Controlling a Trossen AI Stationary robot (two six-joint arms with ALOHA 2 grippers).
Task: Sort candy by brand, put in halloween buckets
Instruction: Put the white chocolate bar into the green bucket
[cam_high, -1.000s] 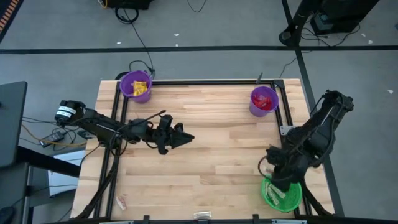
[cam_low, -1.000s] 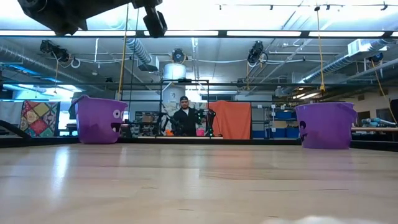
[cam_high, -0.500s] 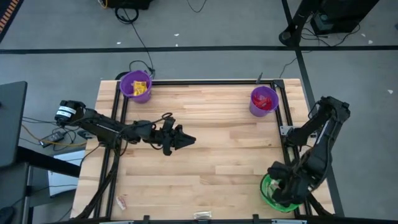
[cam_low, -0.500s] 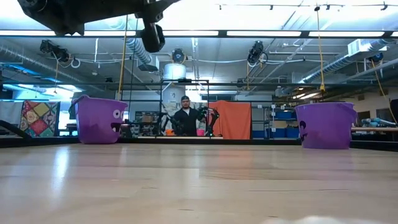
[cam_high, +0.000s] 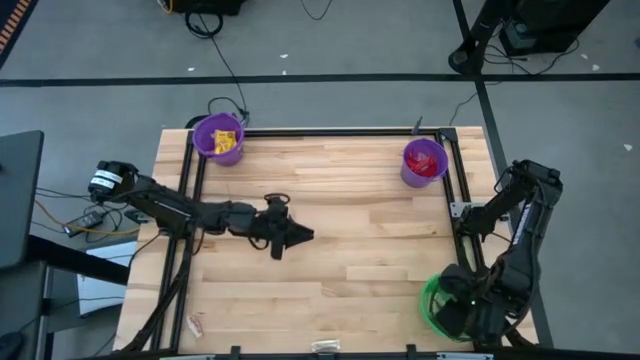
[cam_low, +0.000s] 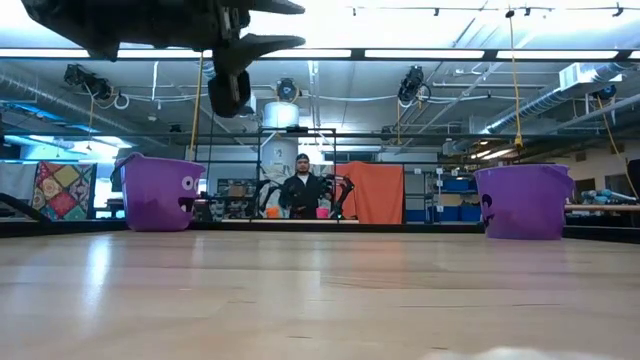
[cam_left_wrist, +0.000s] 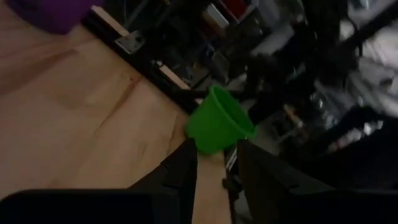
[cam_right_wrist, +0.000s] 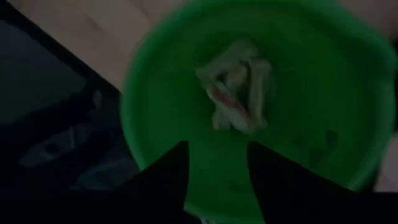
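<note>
The green bucket (cam_high: 430, 300) stands at the table's near right corner. My right gripper (cam_right_wrist: 217, 180) hangs open just above its mouth, fingers pointing down into it. Several pale wrapped candies (cam_right_wrist: 235, 93) lie on the bucket's bottom (cam_right_wrist: 298, 143). A purple bucket (cam_high: 218, 138) with yellow candy stands on the table at the far left. Another purple bucket (cam_high: 424, 160), with red candy, stands at the far right. My left gripper (cam_high: 300, 235) hovers open above the table's middle, raised well clear (cam_low: 270, 25), with nothing seen between its fingers. It points toward the table's right side.
A pink candy (cam_high: 195, 323) and a pale candy (cam_high: 325, 346) lie near the table's front edge. A black frame (cam_high: 330, 131) runs along the far edge and down both sides. A person (cam_low: 300, 190) sits in the room beyond the table. Bare wood lies between the buckets.
My right gripper has moved toward the table's near edge and now covers the green bucket from above. My left gripper has drifted a little toward the near right and has turned about its wrist.
</note>
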